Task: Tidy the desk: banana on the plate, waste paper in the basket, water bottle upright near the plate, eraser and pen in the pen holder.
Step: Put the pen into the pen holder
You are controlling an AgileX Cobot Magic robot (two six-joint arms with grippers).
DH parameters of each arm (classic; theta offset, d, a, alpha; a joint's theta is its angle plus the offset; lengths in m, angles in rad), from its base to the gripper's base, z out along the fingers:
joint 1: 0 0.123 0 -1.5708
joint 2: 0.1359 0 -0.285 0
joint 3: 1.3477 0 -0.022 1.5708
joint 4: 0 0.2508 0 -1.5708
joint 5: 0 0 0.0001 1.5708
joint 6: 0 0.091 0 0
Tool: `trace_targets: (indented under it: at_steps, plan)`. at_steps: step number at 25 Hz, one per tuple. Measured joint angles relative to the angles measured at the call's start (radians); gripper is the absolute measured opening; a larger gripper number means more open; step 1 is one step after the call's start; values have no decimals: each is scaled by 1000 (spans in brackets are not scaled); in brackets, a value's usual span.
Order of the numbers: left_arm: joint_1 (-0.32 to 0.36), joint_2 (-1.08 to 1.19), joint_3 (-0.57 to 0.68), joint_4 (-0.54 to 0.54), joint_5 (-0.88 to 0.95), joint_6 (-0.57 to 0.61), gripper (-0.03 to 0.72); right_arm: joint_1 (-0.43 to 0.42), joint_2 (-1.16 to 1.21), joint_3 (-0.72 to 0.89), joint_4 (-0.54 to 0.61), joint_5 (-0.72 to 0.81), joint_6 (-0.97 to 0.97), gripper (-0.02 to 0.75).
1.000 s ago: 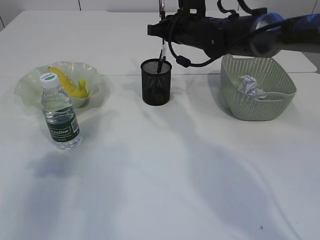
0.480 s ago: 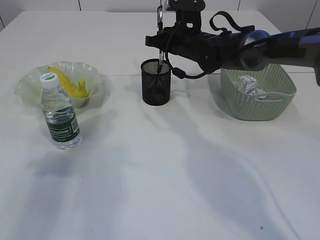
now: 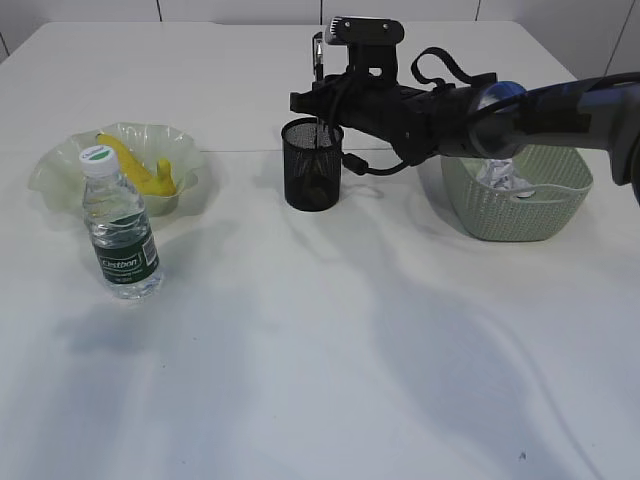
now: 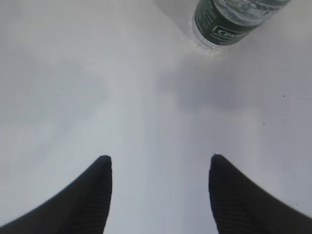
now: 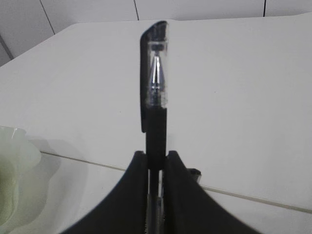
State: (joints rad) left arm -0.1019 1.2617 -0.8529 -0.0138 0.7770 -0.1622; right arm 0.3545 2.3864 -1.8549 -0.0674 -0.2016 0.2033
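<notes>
My right gripper reaches across above the black mesh pen holder. It is shut on a black pen held upright, lower end inside the holder. In the right wrist view the pen stands up between my gripper's closed fingers. The banana lies on the pale green plate. The water bottle stands upright in front of the plate. Crumpled paper lies in the basket. My left gripper is open and empty above the table, with the bottle's base ahead. No eraser shows.
The white table has a seam running across behind the pen holder. The basket stands at the right, under the right arm's forearm. The plate's edge shows at the left of the right wrist view.
The right arm has swung and lowered over the pen holder, and the pen has gone down a little with it. It stays gripped. Bottle, plate and basket have not moved.
</notes>
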Motion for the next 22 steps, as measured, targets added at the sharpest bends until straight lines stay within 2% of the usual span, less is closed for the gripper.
trace_targets:
  at_steps: [12, 22]
  plan:
    - [0, 0, 0, 0, 0, 0, 433, 0, 18, 0, -8, -19, 0, 43]
    - [0, 0, 0, -13, 0, 0, 433, 0, 18, 0, -11, -19, 1, 97]
